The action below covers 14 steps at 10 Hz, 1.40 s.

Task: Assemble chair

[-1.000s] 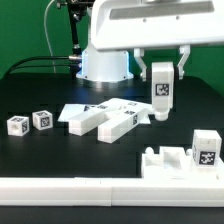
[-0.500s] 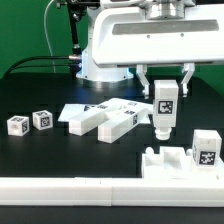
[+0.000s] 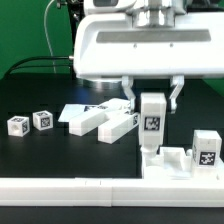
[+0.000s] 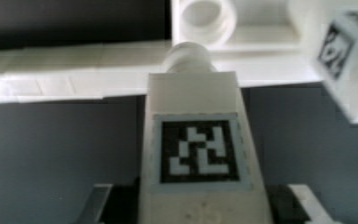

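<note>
Bulky white arm with a pale-fingered pincer

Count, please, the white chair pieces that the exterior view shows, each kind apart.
small tagged cube: 2
tagged post: 2, one in the gripper, one standing at the exterior view's right
long block: 2
flat panel: 1
blocky panel: 1
total: 8

My arm reaches forward, wrist pointing down at a slant; my gripper clamps an upright white post, seemingly near its top.
</note>
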{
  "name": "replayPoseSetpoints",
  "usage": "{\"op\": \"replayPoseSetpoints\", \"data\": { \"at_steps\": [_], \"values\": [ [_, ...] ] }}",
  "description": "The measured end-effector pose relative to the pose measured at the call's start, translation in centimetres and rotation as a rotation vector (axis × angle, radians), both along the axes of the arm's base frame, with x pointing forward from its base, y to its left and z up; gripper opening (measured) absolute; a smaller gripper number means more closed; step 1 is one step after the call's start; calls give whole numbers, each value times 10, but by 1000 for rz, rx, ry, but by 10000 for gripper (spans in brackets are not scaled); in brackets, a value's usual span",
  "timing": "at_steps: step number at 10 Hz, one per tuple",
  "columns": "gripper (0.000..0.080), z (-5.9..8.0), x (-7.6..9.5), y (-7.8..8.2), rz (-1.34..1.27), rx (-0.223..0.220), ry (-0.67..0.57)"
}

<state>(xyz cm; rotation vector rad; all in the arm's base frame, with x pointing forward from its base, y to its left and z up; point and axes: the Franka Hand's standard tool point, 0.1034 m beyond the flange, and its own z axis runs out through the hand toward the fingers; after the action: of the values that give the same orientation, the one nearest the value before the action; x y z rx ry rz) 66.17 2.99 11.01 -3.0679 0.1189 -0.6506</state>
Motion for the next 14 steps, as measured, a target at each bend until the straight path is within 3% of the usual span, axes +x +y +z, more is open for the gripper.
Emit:
{"op": "replayPoseSetpoints", "data": {
  "at_steps": [14],
  "values": [
    [285, -31, -22, 17, 26, -10, 29]
  ]
}}
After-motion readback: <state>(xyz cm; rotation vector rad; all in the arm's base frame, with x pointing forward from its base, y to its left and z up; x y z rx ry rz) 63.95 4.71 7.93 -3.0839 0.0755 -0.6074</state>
